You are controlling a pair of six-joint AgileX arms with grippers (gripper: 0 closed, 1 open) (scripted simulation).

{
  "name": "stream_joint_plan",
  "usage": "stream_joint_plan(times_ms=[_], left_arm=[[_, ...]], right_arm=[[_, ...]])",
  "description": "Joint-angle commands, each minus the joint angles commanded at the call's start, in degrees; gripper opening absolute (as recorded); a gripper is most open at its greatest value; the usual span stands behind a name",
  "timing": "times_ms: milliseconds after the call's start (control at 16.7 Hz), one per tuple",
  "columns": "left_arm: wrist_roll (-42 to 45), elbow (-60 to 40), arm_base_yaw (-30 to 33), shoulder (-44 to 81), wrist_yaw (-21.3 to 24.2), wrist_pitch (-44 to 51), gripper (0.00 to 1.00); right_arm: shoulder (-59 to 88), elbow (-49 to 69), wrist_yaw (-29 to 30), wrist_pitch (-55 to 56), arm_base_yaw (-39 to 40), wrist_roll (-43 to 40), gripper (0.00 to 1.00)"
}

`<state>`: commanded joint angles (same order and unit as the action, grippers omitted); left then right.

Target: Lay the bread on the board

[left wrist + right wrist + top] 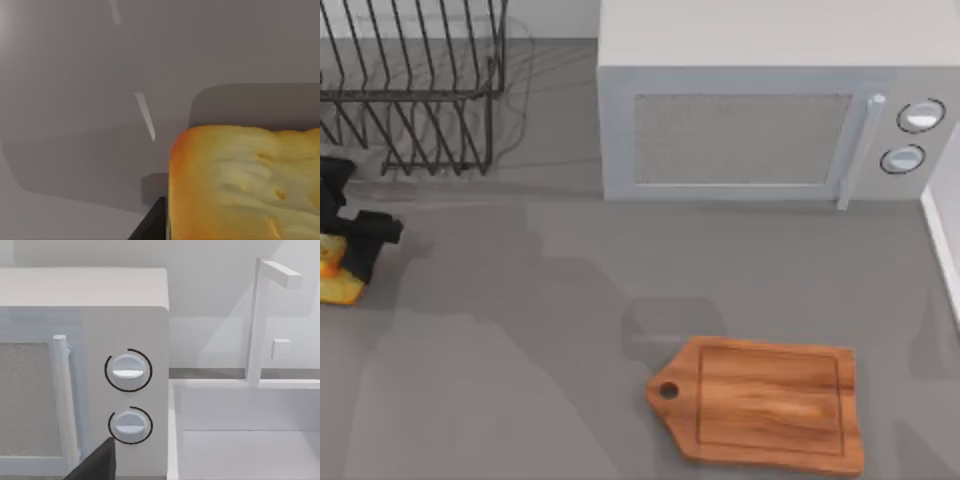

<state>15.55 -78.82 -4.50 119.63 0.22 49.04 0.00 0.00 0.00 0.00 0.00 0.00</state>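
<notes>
The small blocky golden-yellow bread (240, 185) looms closest, sitting at the table's far left edge with the left gripper (350, 250) right over it; whether its jaws grip it I cannot tell. The flat brown wooden cutting board (765, 405) lies well apart, below the white microwave (760, 110).

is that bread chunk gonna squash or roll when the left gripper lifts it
The bread looks blocky with flat faces, so it probably won't roll. Its dimpled, porous crust suggests it's soft and light, so a hard squeeze may dent it. The rough surface should grip well. At the table's left edge the left gripper sits right over it; the board lies far to the right.
</notes>
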Motion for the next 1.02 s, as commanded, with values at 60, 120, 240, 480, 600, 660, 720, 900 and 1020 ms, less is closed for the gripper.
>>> stream_joint_plan(times_ms=[60, 120, 240, 480, 600, 660, 720, 900, 1020], left_arm=[[-0.01, -0.16, -0.01, -0.04, 0.00, 0.18, 0.00], [-0.04, -0.84, -0.05, -0.20, 0.00, 0.95, 0.00], [-0.07, -3.29, -0.06, -0.99, -0.01, 4.20, 0.00], [-0.09, -9.80, 0.08, -3.78, -0.04, 14.45, 0.00], [-0.16, -12.66, 0.13, -5.29, -0.04, 18.63, 0.00], [-0.20, -13.65, 0.14, -5.91, -0.05, 19.90, 0.00], [-0.23, -14.22, 0.14, -6.30, -0.05, 20.57, 0.00], [-0.23, -14.31, 0.14, -6.36, -0.05, 20.66, 0.00], [-0.22, -14.22, 0.14, -6.10, -0.08, 20.53, 0.00]], right_arm=[[0.00, 0.00, 0.00, 0.00, 0.00, 0.00, 1.00], [0.00, 0.00, 0.00, 0.00, 0.00, 0.00, 1.00], [0.00, 0.00, 0.00, 0.00, 0.00, 0.00, 1.00], [0.00, 0.00, 0.00, 0.00, 0.00, 0.00, 1.00], [0.00, 0.00, 0.00, 0.00, 0.00, 0.00, 1.00], [0.00, 0.00, 0.00, 0.00, 0.00, 0.00, 1.00], [0.00, 0.00, 0.00, 0.00, 0.00, 0.00, 1.00], [0.00, 0.00, 0.00, 0.00, 0.00, 0.00, 1.00], [0.00, 0.00, 0.00, 0.00, 0.00, 0.00, 1.00]])
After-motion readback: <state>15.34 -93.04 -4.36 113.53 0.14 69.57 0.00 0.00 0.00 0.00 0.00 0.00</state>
